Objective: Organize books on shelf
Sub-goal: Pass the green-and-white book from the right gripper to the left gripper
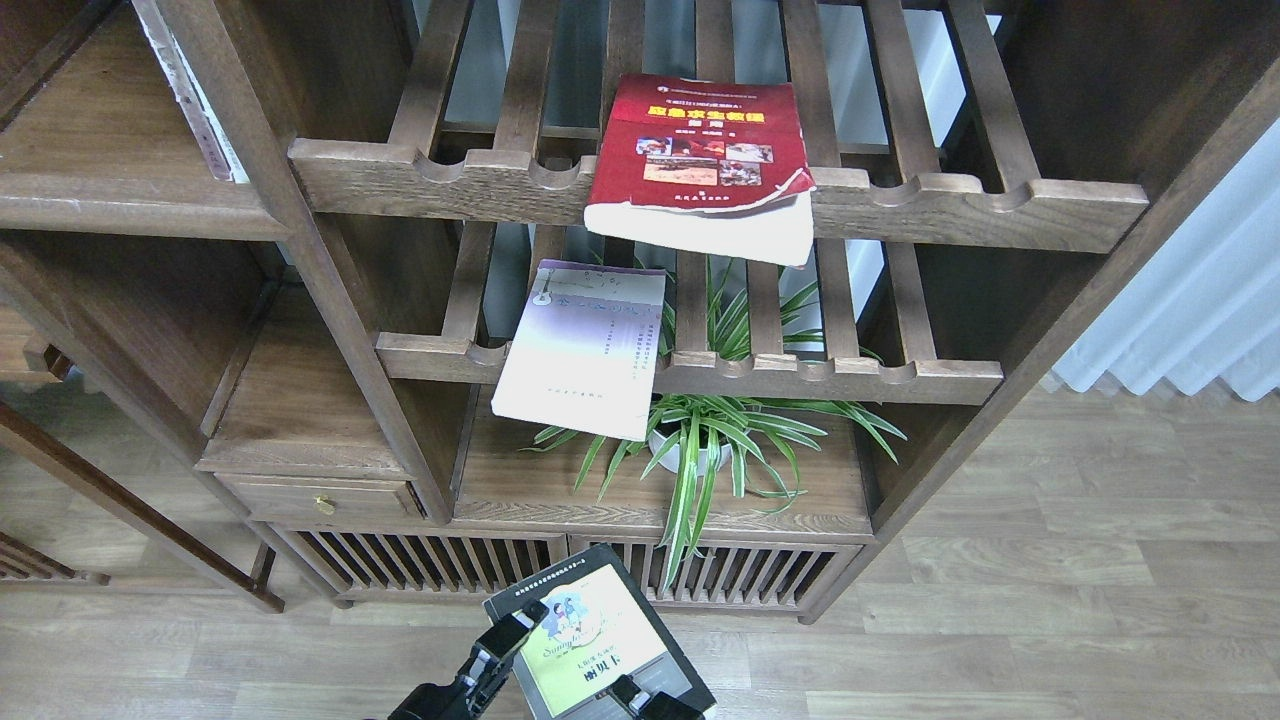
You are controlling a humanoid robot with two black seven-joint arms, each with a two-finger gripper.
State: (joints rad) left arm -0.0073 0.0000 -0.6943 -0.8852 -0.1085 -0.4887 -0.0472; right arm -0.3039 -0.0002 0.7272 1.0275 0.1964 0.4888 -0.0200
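Nearest, at the bottom edge: the dark grey paperback with a light-green panel, held flat and face up over the pale wood-plank floor, well short of the furniture. Left gripper clamped on the book's left edge, black fingers pinching cover and pages; right gripper at the book's lower right corner, mostly cut off by the frame, so cannot tell whether closed on it or only touching. Likely risk here: a thin edge pinch on a floppy paperback, so sagging, twisting or slipping out on the way up, then a drop to the floor. Further in, the green spider plant in a white pot standing on the lowest board, long leaves spilling forward; probable snagging of leaves or tipping of the pot on any low approach. Above it, the thin pale lavender-white paperback lying tilted on the lower slatted rack, its near end hanging past the scalloped rail; a brush from arm or book probably enough to send it down onto the plant. Farthest, the thick red paperback with yellow title and photos on the upper slatted rack, also overhanging, corner curled. Flat solid dark-brown wooden shelf at upper left, apparently the goal, bookless apart from something pale at its right end.
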